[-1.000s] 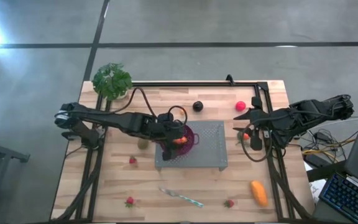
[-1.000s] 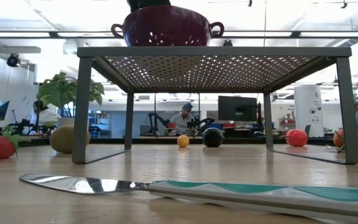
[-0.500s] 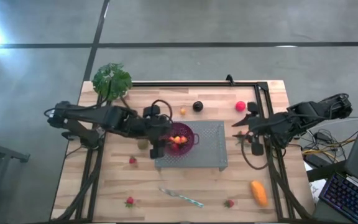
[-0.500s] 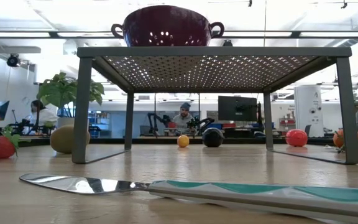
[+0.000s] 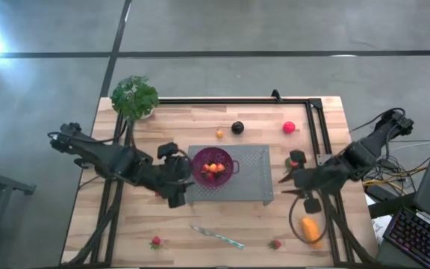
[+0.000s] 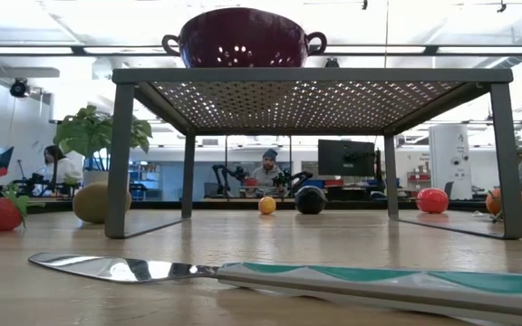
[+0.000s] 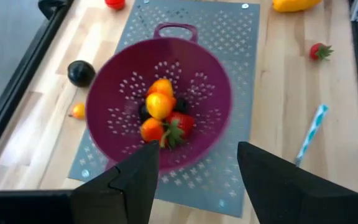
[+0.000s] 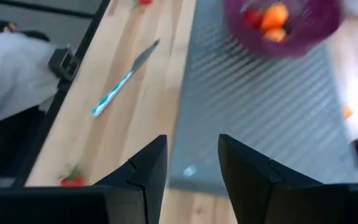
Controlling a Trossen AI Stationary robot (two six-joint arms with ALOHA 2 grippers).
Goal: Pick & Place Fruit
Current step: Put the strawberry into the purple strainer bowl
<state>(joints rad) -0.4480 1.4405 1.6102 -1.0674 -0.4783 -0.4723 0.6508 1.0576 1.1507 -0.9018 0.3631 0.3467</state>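
Observation:
A purple colander (image 5: pixel 231 172) stands on a grey perforated rack (image 5: pixel 252 187) and holds several small orange and red fruits (image 7: pixel 160 115). On the table lie a tiny orange piece (image 5: pixel 219 134), a dark plum (image 5: pixel 237 128), a pink-red ball (image 5: pixel 289 127), an orange-red fruit (image 5: pixel 295 158), three strawberries (image 5: pixel 155 241) (image 5: pixel 275 243) and an oblong orange fruit (image 5: pixel 311 230). The kiwi (image 6: pixel 98 201) shows only in the low view. My left gripper (image 5: pixel 179 193) (image 7: pixel 197 152) is open at the rack's left near corner. My right gripper (image 5: pixel 290 183) (image 8: pixel 191 140) is open just right of the rack.
A silver knife with a teal handle (image 5: pixel 216 237) lies near the table's near edge. A leafy plant (image 5: pixel 134 97) stands at the far left corner. A black frame rail (image 5: pixel 319 134) runs along the far and right sides. People sit in the room beyond the table.
My left gripper has drawn back from above the colander, toward the table's left and near edges, and now sits beside the rack. My right gripper has swung from near the orange-red fruit toward the near edge. The colander and the fruits on the table have stayed put.

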